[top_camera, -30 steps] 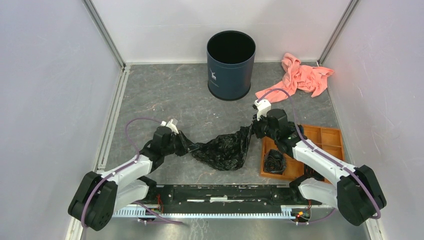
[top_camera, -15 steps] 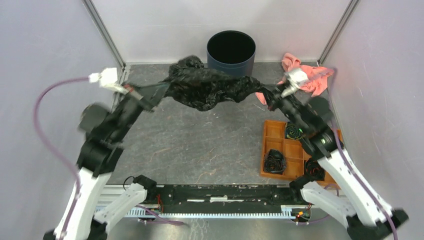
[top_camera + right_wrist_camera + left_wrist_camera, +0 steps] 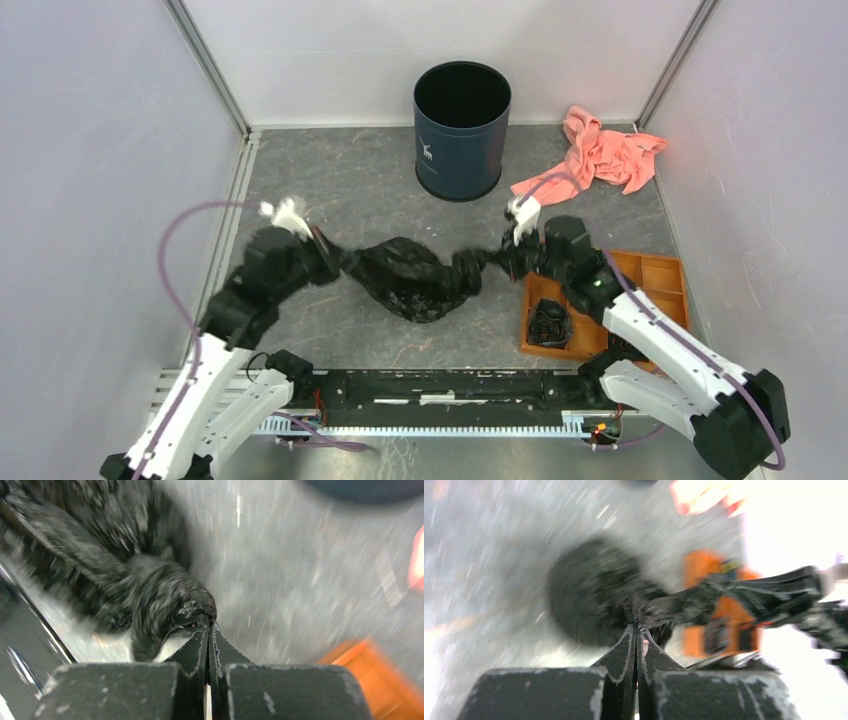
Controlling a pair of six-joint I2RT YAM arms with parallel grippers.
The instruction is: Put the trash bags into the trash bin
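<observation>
Left hand [image 3: 333,262] is clenched on 1 end of the bag [image 3: 415,280], and right hand [image 3: 497,262] pinches the other end, jaws tight on the film. The bag sags between them, up above the table [image 3: 340,190], well short of the bin [image 3: 461,130] at the back. Pink cloth [image 3: 600,152] lies right of the bin. Orange tray [image 3: 655,275] holding a black roll [image 3: 548,322] sits just beside the right hand. Both wrist views are blurred.

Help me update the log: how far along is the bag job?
Done: the left end effector and right end effector are each shut on an end of the bag. In hand: it sags between them, on the near side of the bin. Left: getting it into the bin; none of it is inside yet.
</observation>
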